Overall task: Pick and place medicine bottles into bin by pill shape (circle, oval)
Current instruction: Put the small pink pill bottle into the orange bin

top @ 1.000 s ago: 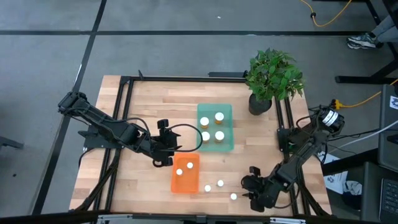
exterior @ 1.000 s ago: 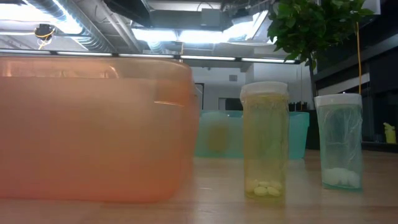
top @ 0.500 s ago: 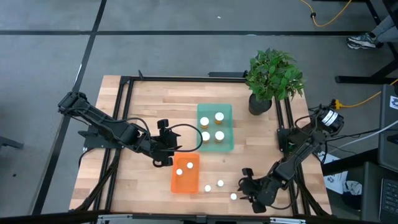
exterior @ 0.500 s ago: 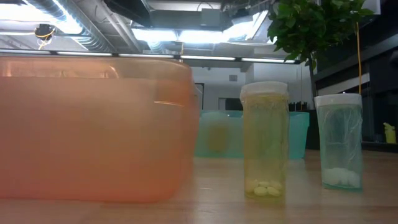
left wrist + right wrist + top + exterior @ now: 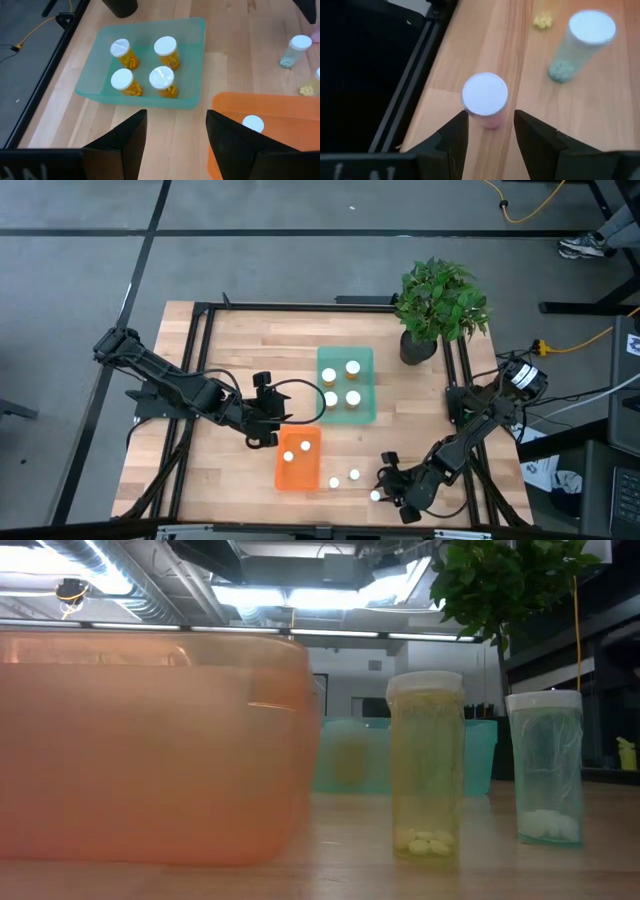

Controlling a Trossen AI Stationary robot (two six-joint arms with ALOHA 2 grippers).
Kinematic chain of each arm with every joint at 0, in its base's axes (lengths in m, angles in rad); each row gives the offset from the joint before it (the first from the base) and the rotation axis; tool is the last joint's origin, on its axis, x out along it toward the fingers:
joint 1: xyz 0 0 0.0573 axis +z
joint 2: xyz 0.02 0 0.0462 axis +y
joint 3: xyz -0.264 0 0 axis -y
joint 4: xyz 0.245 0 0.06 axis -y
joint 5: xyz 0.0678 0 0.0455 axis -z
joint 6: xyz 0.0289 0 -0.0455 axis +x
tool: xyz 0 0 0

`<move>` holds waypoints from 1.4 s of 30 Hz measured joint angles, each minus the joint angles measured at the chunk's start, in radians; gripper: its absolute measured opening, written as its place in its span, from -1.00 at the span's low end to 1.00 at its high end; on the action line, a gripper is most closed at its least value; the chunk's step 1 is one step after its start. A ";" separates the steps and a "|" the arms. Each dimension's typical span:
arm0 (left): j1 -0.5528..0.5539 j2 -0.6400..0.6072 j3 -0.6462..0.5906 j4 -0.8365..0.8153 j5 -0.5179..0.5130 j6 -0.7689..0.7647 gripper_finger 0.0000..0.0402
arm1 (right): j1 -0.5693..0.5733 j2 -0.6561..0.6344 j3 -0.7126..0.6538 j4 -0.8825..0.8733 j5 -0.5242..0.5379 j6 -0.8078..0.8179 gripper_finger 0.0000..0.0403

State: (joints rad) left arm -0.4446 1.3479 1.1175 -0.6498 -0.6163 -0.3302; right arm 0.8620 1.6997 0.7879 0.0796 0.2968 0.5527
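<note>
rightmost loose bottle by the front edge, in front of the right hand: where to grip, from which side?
Grip that bottle on its body just under the white cap, coming in at a slant from the right. It stands upright and clear of the next bottle, so both sides are free. The right hand leans in toward it from the right, fingers open on either side of the cap. Close gently; the round wall may slip.

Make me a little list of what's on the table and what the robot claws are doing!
green tray: four bottles inside
orange tray: two bottles inside
loose bottles: three on the wood, by the front edge
right claw: open, around the white-capped bottle nearest the front edge
left claw: open, empty, between the two trays
plant: back right corner
</note>
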 joint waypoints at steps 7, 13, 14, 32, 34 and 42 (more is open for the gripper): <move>0.000 0.000 0.000 0.000 0.000 0.000 -0.03 | -0.010 0.000 0.000 0.068 -0.002 -0.061 -0.20; 0.000 0.000 0.000 0.000 0.000 0.000 -0.03 | -0.014 0.000 0.000 0.080 -0.002 -0.062 -0.20; 0.000 0.000 0.000 0.000 0.000 0.000 -0.03 | -0.016 0.003 0.000 0.084 -0.002 -0.062 -0.20; 0.000 0.000 0.000 0.004 0.000 0.000 -0.03 | -0.029 0.060 0.001 0.168 -0.028 -0.114 -0.20; 0.000 0.000 0.000 0.004 0.000 0.000 -0.03 | -0.032 0.060 0.001 0.173 -0.028 -0.114 -0.20; 0.000 0.000 0.000 0.004 0.000 0.000 -0.03 | -0.044 0.060 0.001 0.173 -0.028 -0.108 -0.43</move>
State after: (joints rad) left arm -0.4446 1.3479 1.1175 -0.6457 -0.6167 -0.3302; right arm 0.8177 1.7596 0.7891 0.2527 0.2690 0.4443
